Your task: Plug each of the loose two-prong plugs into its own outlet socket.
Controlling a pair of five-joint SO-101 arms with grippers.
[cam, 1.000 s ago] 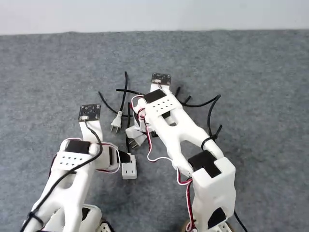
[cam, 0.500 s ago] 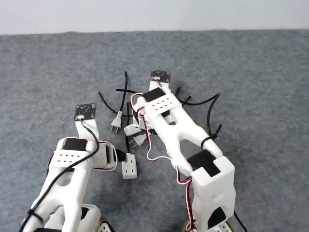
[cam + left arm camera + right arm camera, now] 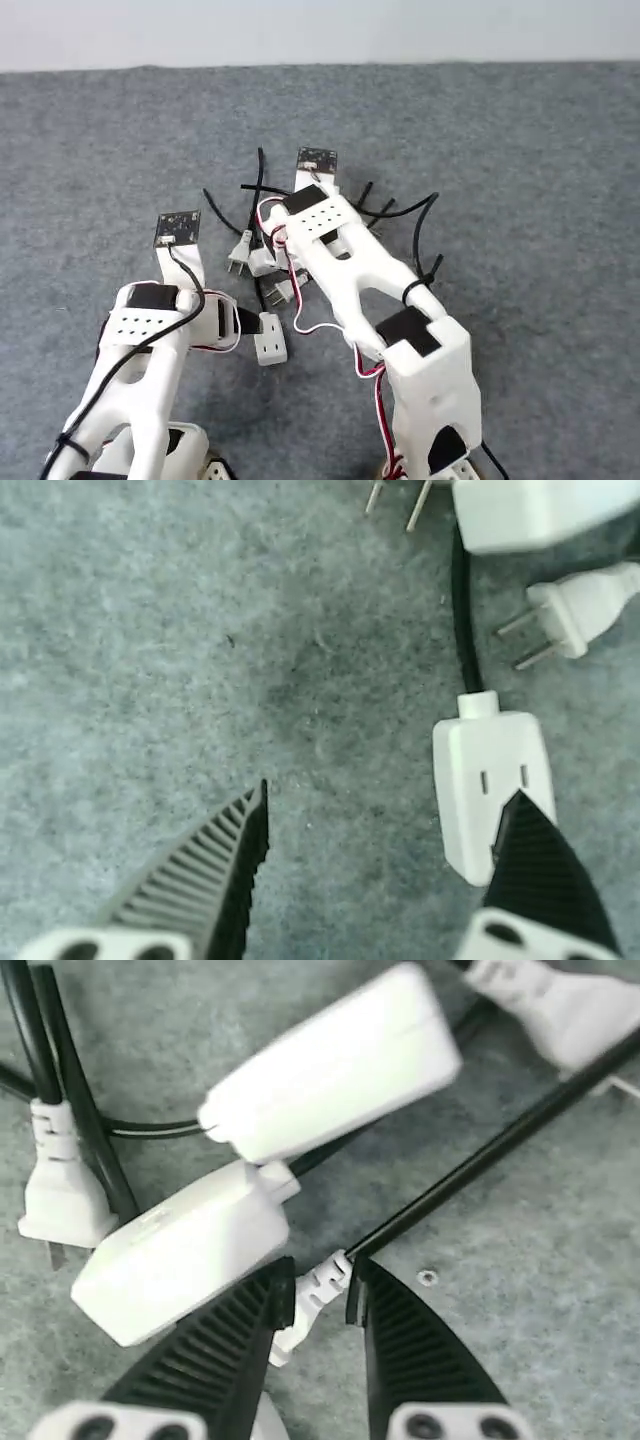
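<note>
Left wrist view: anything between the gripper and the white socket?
Nothing visible. The left gripper is open over bare carpet, and one finger overlaps the edge of the socket.

white plastic two-prong plugs (image 3: 58, 1185): three, counted from the right wrist
white rectangular plastic outlet sockets (image 3: 492, 790): three, one apart and two together
thin black cords (image 3: 480, 1155): several, tangled, not countable
white robot arms (image 3: 380, 290): two
</note>
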